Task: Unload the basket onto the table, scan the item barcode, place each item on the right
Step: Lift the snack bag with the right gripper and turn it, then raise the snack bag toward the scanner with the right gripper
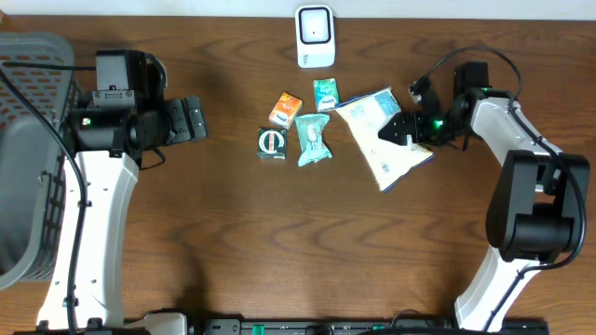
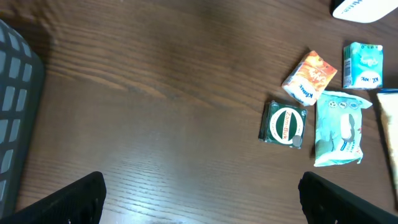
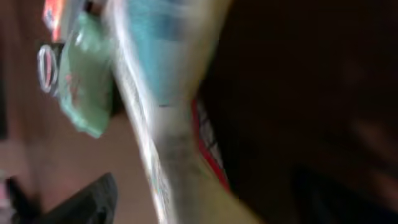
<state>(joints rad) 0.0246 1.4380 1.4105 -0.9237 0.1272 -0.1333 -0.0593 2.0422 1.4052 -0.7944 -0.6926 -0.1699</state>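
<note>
Overhead: R gripper at white bag

A white-and-blue bag lies slanted, below-right of the white scanner.

The scanner stands at the table's far edge, and the basket at its left end. Before the scanner lie a tissue pack and a small pack, with a box and a pouch side by side nearer. The bag lies just right of them.
</note>
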